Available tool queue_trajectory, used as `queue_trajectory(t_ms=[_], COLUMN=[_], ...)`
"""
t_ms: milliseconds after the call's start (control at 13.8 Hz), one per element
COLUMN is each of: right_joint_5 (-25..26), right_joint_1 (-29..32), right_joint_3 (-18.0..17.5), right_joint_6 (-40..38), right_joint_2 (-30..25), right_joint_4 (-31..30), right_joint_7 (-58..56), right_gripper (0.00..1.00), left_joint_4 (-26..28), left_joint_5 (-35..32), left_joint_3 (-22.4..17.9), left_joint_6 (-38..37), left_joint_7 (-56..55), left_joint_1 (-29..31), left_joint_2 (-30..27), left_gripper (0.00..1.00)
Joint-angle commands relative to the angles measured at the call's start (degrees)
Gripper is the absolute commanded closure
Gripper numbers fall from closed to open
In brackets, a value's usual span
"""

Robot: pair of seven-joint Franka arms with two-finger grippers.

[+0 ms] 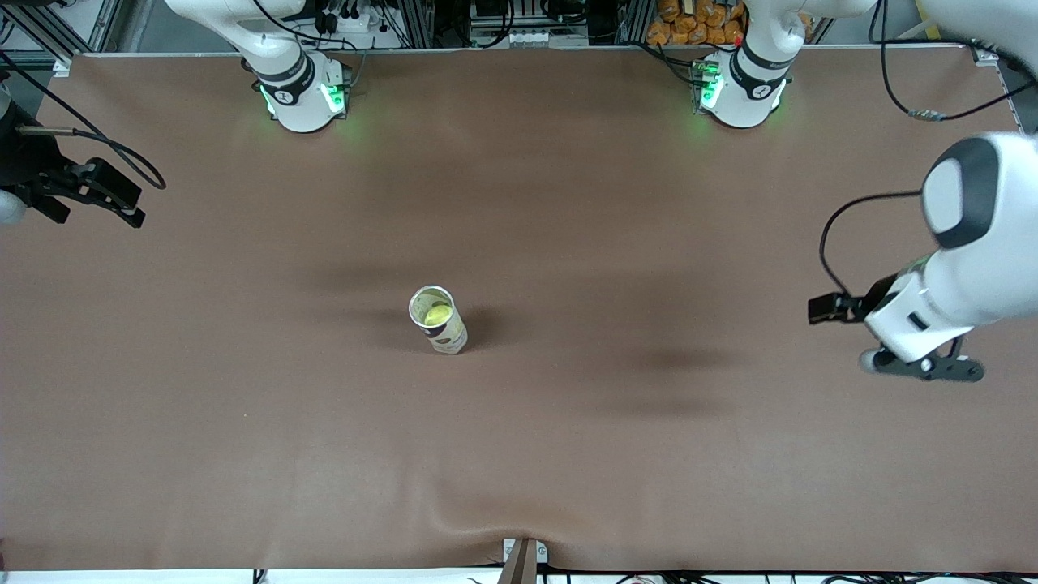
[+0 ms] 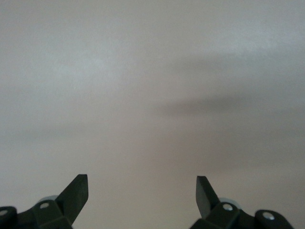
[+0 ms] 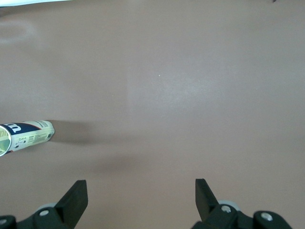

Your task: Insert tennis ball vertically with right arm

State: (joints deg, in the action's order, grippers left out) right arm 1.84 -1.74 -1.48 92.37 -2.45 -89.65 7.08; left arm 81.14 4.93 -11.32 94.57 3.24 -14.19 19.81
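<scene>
Table [image 1: 519, 454]: covered in a brown mat, slightly rucked at the edge nearest the front camera.

Can [image 1: 439, 319]: a tennis-ball tube, standing upright near the middle of the table, open at the top. Pale label with dark print. It also shows in the right wrist view [image 3: 25, 137], at the edge of the picture.

Ball [image 1: 438, 312]: yellow-green, sitting inside the can, seen through the open mouth, below the rim.

Right gripper [image 1: 122, 204]: hangs over the right arm's end of the table, well apart from the can. In its own wrist view the two fingers [image 3: 74, 200] stand wide apart, nothing between them, bare mat beneath.

Left gripper [image 1: 924, 367]: hangs over the left arm's end of the table, well apart from the can. Its wrist view shows both fingers [image 2: 76, 194] spread wide and empty, with only plain mat and soft shadow below.

Arm bases: two, white, with green lights, along the table's edge farthest from the front camera.
</scene>
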Motion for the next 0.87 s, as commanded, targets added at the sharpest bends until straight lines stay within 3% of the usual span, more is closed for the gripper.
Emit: queue_trajectory(t_ms=[0,218,290,435,725,798], right_joint_5=[0.71,0.71,0.71,0.71,0.63,0.63], right_joint_1=[1.3,0.86,0.51,0.68,0.51,0.42], right_joint_3=[-0.63,-0.71,-0.71,-0.71,-0.71,-0.71], right_joint_6=[-1.31,-1.49,-1.49,-1.49,-1.49,-1.57], right_joint_2=[0.26,0.26,0.26,0.26,0.26,0.26], right_joint_4=[0.88,1.06,1.32,1.59,1.76,1.85], right_joint_7=[-0.49,-0.31,-0.14,-0.14,-0.23,-0.23], right_gripper=[0.0,0.0,0.0,0.0,0.0,0.0], left_joint_4=[0.51,0.51,0.86,0.69,0.78,0.78], left_joint_5=[0.0,-3.33,-3.87,-6.06,-6.69,-6.69], left_joint_3=[0.25,0.95,3.39,12.6,19.48,22.98], left_joint_6=[-5.78,-10.01,-10.63,-13.34,-17.12,-17.83], left_joint_7=[-0.78,-0.87,-0.78,-1.04,-1.13,-1.83], left_joint_1=[1.27,1.7,4.58,12.83,22.86,26.11], left_joint_2=[-5.03,-9.07,-10.4,-11.81,-13.83,-14.36], left_gripper=[0.0,0.0,0.0,0.0,0.0,0.0])
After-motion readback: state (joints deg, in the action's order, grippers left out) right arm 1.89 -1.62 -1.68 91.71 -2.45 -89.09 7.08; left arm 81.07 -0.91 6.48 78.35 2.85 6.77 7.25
